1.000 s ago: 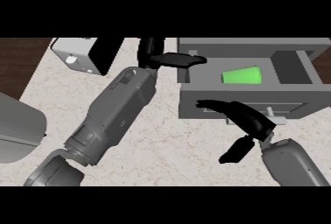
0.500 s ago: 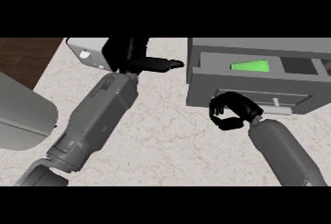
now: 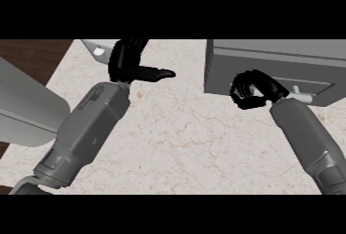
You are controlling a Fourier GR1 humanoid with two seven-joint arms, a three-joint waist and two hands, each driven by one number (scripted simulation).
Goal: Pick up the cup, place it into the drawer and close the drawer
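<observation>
The grey drawer unit (image 3: 283, 59) stands at the upper right, and its drawer front (image 3: 307, 84) sits flush with the cabinet. No cup shows; the drawer's inside is hidden. My right hand (image 3: 253, 91) rests against the drawer front, fingers curled and holding nothing. My left hand (image 3: 132, 66) hovers over the counter at the upper middle, fingers straight and thumb pointing right, toward the drawer.
A small grey and white object (image 3: 100, 49) lies at the counter's far edge behind my left hand. A large grey rounded body (image 3: 24, 107) fills the left side. The marble counter (image 3: 196, 137) spreads between my forearms.
The drawer has gone from open, with the green cup showing inside, to shut. My right hand has moved forward with the drawer front. My left hand has shifted slightly.
</observation>
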